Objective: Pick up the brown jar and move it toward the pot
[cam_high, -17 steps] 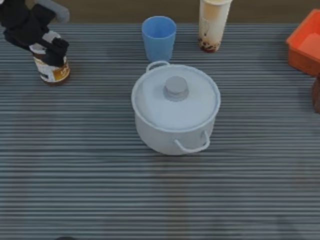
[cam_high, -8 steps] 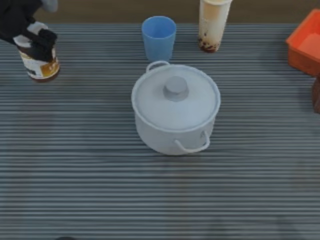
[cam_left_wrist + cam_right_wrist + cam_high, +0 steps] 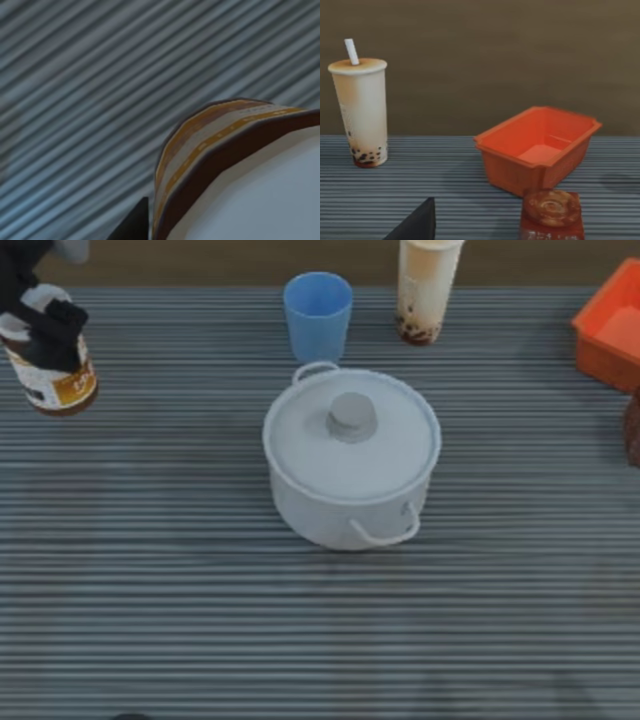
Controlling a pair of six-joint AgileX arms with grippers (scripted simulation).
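Observation:
The brown jar (image 3: 58, 385), dark brown with a white-and-orange label, hangs above the table at the far left of the top view. My left gripper (image 3: 40, 325) is shut on its lid end from above. The left wrist view shows the jar's label band (image 3: 225, 145) and white lid, with one dark fingertip (image 3: 132, 227) beside it. The white pot (image 3: 350, 465), with lid, grey knob and two loop handles, stands at the table's middle, well to the right of the jar. My right gripper (image 3: 480, 236) is parked off the top view's right side, open, one fingertip (image 3: 420, 222) showing.
Behind the pot stands a blue cup (image 3: 318, 312), and to its right a tall cream cup with a brown bottom (image 3: 425, 290). An orange bin (image 3: 612, 325) sits at the back right, with a small red-brown block (image 3: 552, 215) in front of it.
My left gripper has carried the brown jar further left, away from the pot, and higher off the table. The pot and the cups have not moved.

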